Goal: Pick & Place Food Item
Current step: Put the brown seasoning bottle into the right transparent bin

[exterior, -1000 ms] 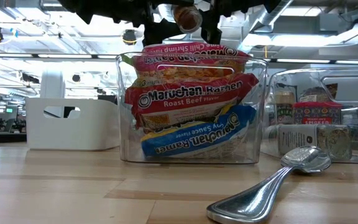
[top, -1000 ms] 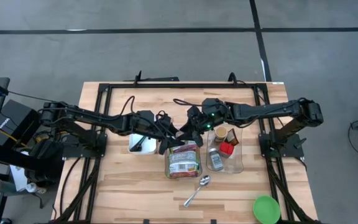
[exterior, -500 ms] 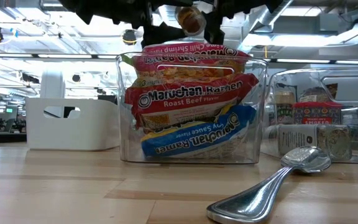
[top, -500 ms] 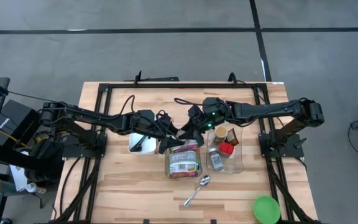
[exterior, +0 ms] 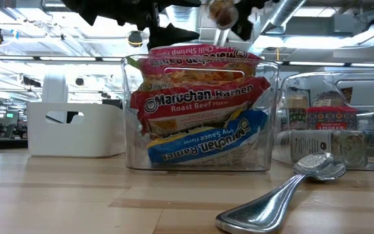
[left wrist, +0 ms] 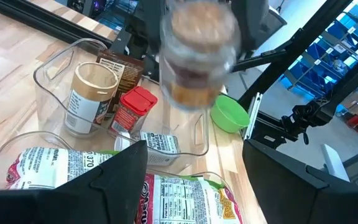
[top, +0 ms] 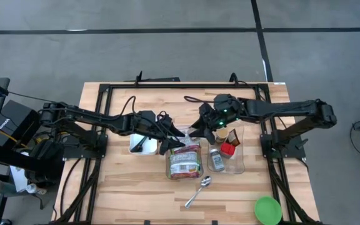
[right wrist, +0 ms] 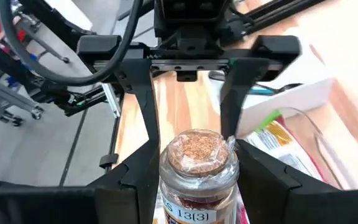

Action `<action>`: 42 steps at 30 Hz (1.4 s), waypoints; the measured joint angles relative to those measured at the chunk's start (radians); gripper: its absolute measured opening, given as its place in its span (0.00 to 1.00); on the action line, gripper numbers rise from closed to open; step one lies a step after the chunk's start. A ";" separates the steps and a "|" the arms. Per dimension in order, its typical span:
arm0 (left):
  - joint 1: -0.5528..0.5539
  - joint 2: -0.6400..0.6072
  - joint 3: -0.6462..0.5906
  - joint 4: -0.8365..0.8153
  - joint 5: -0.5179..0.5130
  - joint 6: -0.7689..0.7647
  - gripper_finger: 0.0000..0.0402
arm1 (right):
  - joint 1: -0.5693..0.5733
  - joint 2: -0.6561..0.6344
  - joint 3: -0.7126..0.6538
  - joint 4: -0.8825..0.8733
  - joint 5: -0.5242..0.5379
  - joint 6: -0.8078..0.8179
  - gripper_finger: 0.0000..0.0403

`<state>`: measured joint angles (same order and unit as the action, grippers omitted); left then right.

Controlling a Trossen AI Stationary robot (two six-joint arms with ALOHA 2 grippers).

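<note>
Wooden slats of the desk fill our high view, grey floor all around. Our right tool has a small spice jar pinched between its fingers, cork-coloured top up, carried in the air above the back right part of the ramen bin. Our left tool hangs spread and empty just over the ramen bin, its fingers holding nothing.

So where are we? By our reckoning the pick is done: the jar is off the desk and firmly in the right tool. The place is what's left, and from these pictures we can't say for certain where it goes. It is most like the things in the spice bin, so that looks the likely spot, but that's our guess.

Let's count:
- two clear bins, plus one white box off to the side
- three ramen packets showing through the bin's front
- in the spice bin we make out four items: a tan-lidded jar, a red-capped shaker, a dark packet and a clear jar on its side
- one spoon
- one green bowl near the desk's corner
</note>
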<state>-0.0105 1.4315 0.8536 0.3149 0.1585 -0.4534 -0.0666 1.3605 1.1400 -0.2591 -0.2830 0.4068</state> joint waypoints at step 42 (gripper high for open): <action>0.000 0.002 -0.002 0.053 0.000 0.003 0.65 | 0.527 -0.098 0.000 -0.757 0.890 0.831 0.42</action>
<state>-0.0105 1.4334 0.8516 0.3683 0.1585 -0.4500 0.4602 1.2625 1.1404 -1.0164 0.6073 1.2376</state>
